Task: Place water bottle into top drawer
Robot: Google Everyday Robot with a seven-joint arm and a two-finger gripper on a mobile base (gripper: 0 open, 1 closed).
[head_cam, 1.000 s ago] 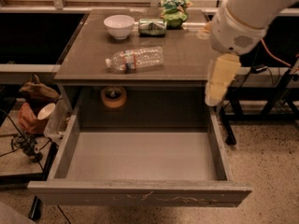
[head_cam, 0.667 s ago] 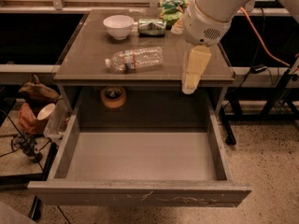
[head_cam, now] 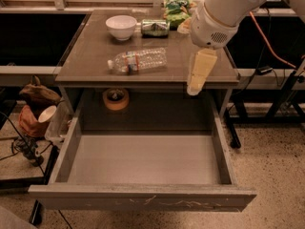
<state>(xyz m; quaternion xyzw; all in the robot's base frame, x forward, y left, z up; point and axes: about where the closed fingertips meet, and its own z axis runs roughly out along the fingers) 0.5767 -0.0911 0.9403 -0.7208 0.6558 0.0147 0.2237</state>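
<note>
Since a second ago the gripper (head_cam: 193,89) has swung left, from in front of the table's right front corner to left of that corner. The bottle (head_cam: 138,60) has not moved.

The table (head_cam: 95,61) fills the upper middle of the view, its brown top bare along the left side. Below it the drawer (head_cam: 143,159) is pulled far out toward the camera. Its smooth grey floor holds nothing, and its front panel is scratched near the middle. The white arm (head_cam: 228,8) comes in from the upper right and crosses the table's right rear part.

The cream gripper hangs from the arm and points down and slightly left. In the picture its tip overlaps the table's front edge, near the drawer's right wall. It carries nothing, and whether it is spread or pressed together cannot be told from this angle.

The bottle lies on its side on the tabletop, near the middle and toward the front. Its white cap points left and its label band sits left of its centre. It is outside the drawer, left of the gripper and apart from it.

A white bowl (head_cam: 120,26) stands upright behind the bottle. Just to the right of the bowl a green can (head_cam: 155,27) lies on its side. A green bag (head_cam: 176,11) sits at the rear edge beside the arm. A roll of tape (head_cam: 116,98) rests under the tabletop, left of middle and behind the drawer.
</note>
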